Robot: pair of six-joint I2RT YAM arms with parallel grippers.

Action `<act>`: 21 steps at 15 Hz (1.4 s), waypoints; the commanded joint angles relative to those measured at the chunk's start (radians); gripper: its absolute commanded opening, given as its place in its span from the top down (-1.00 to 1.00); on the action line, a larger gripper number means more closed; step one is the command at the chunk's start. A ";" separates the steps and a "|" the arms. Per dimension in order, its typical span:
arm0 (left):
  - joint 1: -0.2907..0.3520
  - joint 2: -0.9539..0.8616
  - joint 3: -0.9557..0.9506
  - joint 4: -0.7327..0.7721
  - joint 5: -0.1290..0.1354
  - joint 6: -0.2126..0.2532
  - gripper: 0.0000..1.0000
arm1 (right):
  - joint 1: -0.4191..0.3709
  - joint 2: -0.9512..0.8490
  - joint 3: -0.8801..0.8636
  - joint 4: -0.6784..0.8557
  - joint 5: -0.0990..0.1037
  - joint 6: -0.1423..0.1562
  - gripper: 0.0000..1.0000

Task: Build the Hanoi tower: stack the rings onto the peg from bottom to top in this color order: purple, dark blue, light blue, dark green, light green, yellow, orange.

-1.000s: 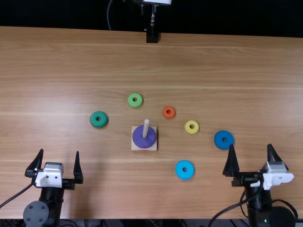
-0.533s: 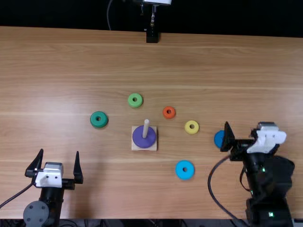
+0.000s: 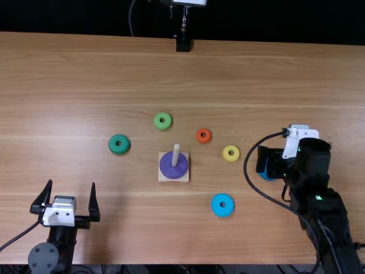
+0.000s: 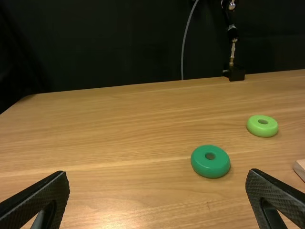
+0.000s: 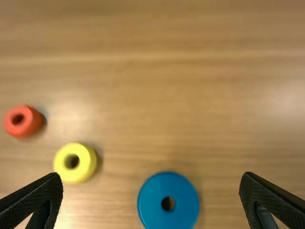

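Centre on the dark blue ring (image 5: 168, 186), then lower square

The right gripper (image 5: 151, 175) has its fingers spread wide with nothing in them. The step in hand looks to be picking up the dark blue ring, next in order after purple. It lies in the gap between the jaws as the right wrist view looks down, a little toward the finger farther from the yellow ring (image 5: 64, 162). A small sideways correction would even that out. The fingers should then go down on both sides without catching the rim and close low across its full width, as a high or lopsided pinch could tip it or push it away. The lift should keep it flat, so its hole can go straight over the peg (image 3: 176, 154).

The yellow ring is near the jaws, on their peg side. Farther out on that side are the light blue ring (image 3: 217, 209) and the orange ring (image 3: 198, 138); beyond them is the purple ring (image 3: 169, 171), seated around the peg, where dark blue must go. Farther still from these jaws are the light green ring (image 3: 157, 122) and the dark green ring (image 3: 113, 146). The left gripper (image 3: 72, 184), farthest off, stands empty, fingers apart.
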 commanded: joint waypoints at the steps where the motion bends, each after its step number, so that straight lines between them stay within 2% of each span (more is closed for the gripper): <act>1: 0.008 -0.012 -0.012 -0.019 -0.003 0.008 -1.00 | -0.022 0.077 0.052 0.003 0.002 0.007 -1.00; 3: 0.008 -0.012 -0.012 -0.019 -0.003 0.008 -1.00 | -0.054 0.157 0.081 -0.002 -0.001 0.007 -1.00; 5: 0.008 -0.012 -0.012 -0.019 -0.003 0.008 -1.00 | -0.056 0.226 0.086 -0.004 0.006 0.007 -1.00; 11: 0.008 -0.012 -0.012 -0.019 -0.003 0.008 -1.00 | -0.056 0.372 0.112 -0.105 0.006 -0.002 -1.00; 17: 0.008 -0.012 -0.012 -0.019 -0.001 0.008 -1.00 | -0.056 0.424 0.152 -0.122 0.004 -0.002 -1.00; 21: 0.008 -0.012 -0.012 -0.019 -0.003 0.008 -1.00 | -0.056 0.451 0.193 -0.194 0.006 -0.002 -1.00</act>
